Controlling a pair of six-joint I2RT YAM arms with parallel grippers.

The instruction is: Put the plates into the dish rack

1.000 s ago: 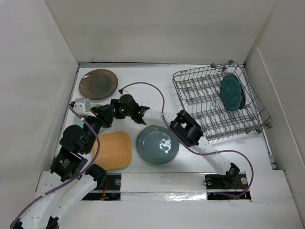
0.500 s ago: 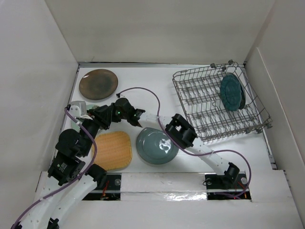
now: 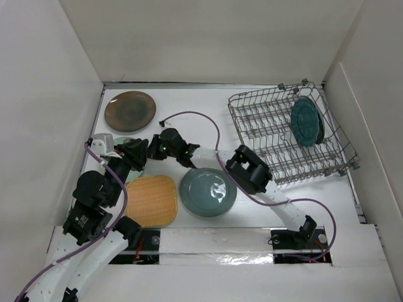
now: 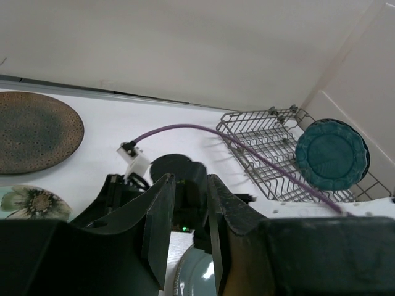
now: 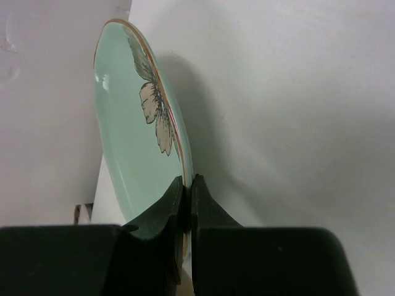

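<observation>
Plates: six in view, two of them loaded. The teal scalloped plate (image 3: 306,121) and a dark plate behind it stand on edge in the dish rack (image 3: 264,129), toward the rack's far right end. The rack sits at an angle on the far right part of the tabletop (image 3: 189,104).

The other four plates are outside the rack, on the left and middle of the tabletop. The dark brown plate (image 3: 130,111) lies flat in the far left corner. The tan woven plate (image 3: 151,199) and the grey-blue plate (image 3: 208,191) lie flat side by side at the near edge, close together but apart. The tan one is on the left.

The pale green flowered plate (image 5: 133,142) sits between the brown plate and the tan one, against the left wall, and both arms cover most of it from above. The right claw (image 5: 186,185) is pressed onto its gold-edged rim, one finger on each face. It cannot be determined whether the plate is raised off the tabletop or resting on it.

The right arm reaches across from the right base, over the far edge of the grey-blue plate, to the left side. A purple cable (image 3: 208,119) loops over the tabletop from its wrist.

The left claw (image 4: 189,185) has its fingers spread. The right arm's black wrist shows through the gap between them. Contact between the two arms cannot be determined.
</observation>
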